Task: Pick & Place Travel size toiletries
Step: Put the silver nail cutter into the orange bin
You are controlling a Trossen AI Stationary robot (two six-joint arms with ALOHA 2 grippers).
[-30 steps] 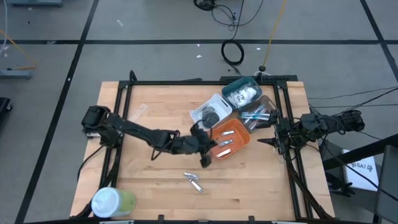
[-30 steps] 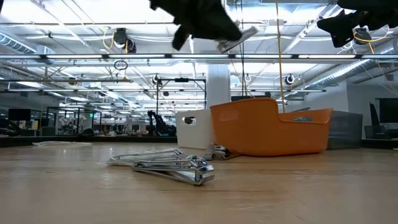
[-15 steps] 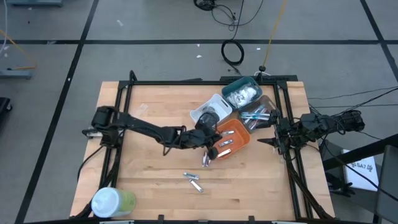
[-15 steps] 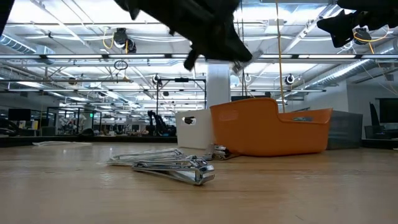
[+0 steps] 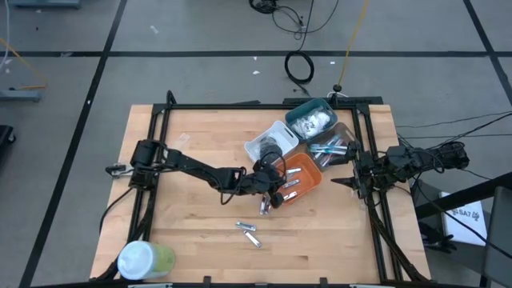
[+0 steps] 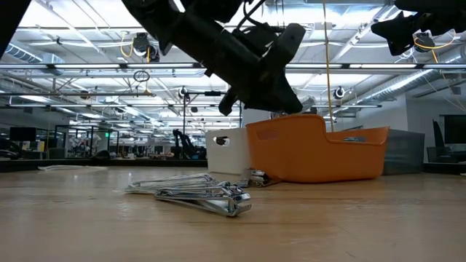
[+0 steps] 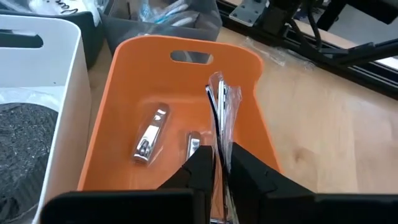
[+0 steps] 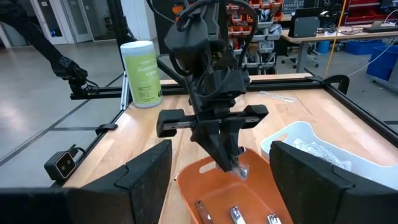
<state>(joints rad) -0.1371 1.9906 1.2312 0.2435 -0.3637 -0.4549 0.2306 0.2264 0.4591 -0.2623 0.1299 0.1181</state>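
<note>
My left gripper (image 5: 277,190) reaches over the near-left rim of the orange bin (image 5: 300,178) and is shut on a clear-wrapped silver clipper-like toiletry (image 7: 220,118). Three more silver ones (image 7: 151,140) (image 7: 193,147) lie on the bin's floor. Another two silver toiletries (image 5: 250,233) (image 6: 207,196) lie flat on the wooden table in front of the bin. My right gripper (image 8: 231,186) waits open at the table's right edge, facing the bin. My left gripper pinches the wrapped silver toiletry between its two fingers (image 7: 200,169), with the piece lying along them and sticking out past their tips (image 7: 216,87). The fingers slant downward from the table's left. The piece is off the table, over the orange bin's inside.
A white bin (image 5: 270,144) with a dark disc, a teal bin (image 5: 312,120) with white packets and a dark bin (image 5: 334,149) stand behind the orange one. A large white-and-green cylinder (image 5: 144,260) stands at the near left corner. A black frame (image 5: 160,120) rims the table.
My left gripper has come down from high above the table toward the orange bin, shifting a little toward the right, and carried the wrapped piece with it. The piece now points into the bin just above its rim.
</note>
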